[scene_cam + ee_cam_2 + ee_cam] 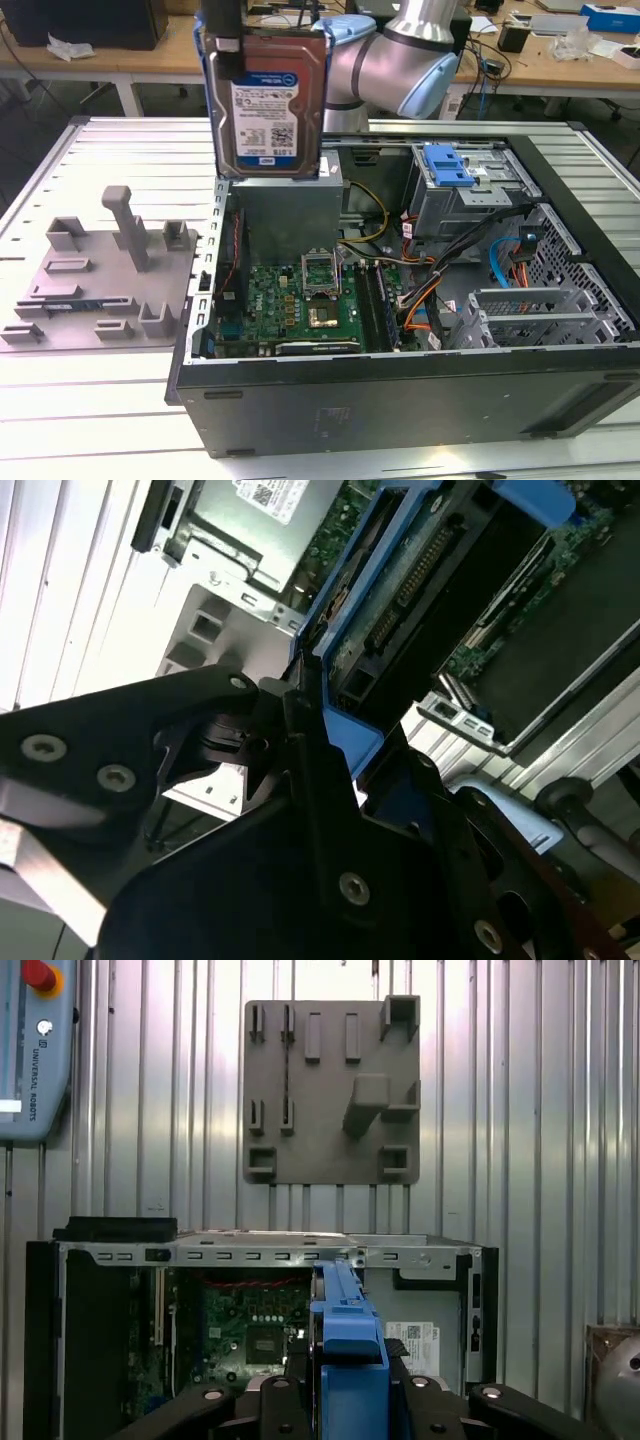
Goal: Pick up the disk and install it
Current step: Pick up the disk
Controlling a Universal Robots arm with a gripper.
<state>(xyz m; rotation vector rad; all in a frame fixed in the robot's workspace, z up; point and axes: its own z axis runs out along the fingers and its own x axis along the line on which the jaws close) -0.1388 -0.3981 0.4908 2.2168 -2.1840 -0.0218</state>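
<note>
At the exterior view's left: grey holder plate with pegs and slots, flat on the slatted table. Just right of that: disk up in the air, hanging upright, label toward the camera, above the left end of the open computer case, not inside it. Held at its top edge by the gripper, clamped tight. In the first wrist view, black fingers pressed on either side of the blue frame. Under the disk: motherboard, uncovered. Further right: grey drive cage with blue tab, well apart from the disk. Pick-up looks done. Install not yet done, with the disk seated in no bay.
</note>
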